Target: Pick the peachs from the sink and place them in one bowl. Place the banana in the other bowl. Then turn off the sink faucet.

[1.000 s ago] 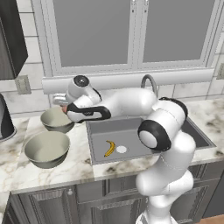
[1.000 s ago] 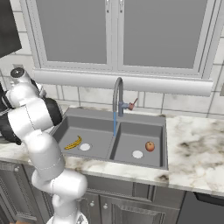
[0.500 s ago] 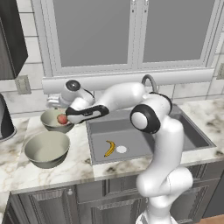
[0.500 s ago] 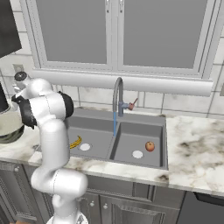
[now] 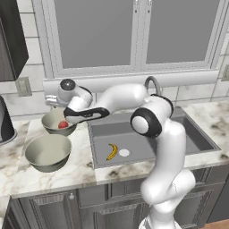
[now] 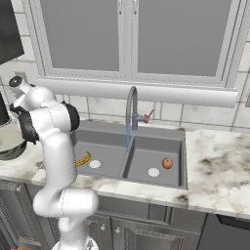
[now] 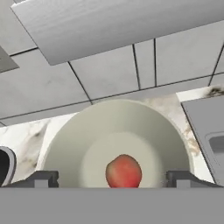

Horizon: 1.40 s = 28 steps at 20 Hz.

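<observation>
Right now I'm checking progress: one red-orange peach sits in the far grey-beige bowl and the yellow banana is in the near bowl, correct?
Not quite. The small curved yellow banana lies in the dark grey sink's left basin, as the left base view shows. The near bowl holds nothing. The peach is in the far bowl.

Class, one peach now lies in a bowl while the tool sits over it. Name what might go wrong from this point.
1. The tool hovers open right above the peach in the far bowl; pulling away carelessly may knock the rim.
2. The second peach sits in the right basin, beside the running stream from the faucet.
3. The banana might land in the wrong bowl.
</observation>
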Tool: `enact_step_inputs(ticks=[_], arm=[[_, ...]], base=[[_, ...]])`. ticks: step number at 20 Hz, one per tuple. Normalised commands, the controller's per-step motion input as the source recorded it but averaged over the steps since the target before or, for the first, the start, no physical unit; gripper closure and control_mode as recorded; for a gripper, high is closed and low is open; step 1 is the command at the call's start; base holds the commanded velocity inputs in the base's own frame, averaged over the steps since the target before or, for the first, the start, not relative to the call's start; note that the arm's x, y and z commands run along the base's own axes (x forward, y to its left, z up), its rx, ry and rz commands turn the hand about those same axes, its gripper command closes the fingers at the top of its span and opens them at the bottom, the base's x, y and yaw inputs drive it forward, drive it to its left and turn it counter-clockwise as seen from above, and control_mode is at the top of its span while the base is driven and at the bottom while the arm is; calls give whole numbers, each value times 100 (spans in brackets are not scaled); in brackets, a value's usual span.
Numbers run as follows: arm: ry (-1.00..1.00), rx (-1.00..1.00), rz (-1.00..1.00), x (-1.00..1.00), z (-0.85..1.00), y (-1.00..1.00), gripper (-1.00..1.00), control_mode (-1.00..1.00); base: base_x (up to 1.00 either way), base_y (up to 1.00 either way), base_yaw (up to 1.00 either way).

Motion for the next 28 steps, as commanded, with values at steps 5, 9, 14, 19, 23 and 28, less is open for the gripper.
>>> enact_step_inputs(ticks=[5, 9, 14, 19, 23, 28], arm=[[1, 0, -11, -29, 51, -45, -100, -100], [-1, 0, -4, -76, 0, -58, -100, -100], [-2, 1, -3, -93, 11, -86, -100, -100], [-1, 5, -7, -71, 43, -100, -100, -100], [0, 0, -8, -54, 23, -100, -100, -100], [1, 0, -9, -55, 0, -99, -100, -100]], base=[[0, 0, 0], [0, 0, 0], [0, 0, 0], [0, 0, 0], [0, 0, 0], [0, 0, 0]])
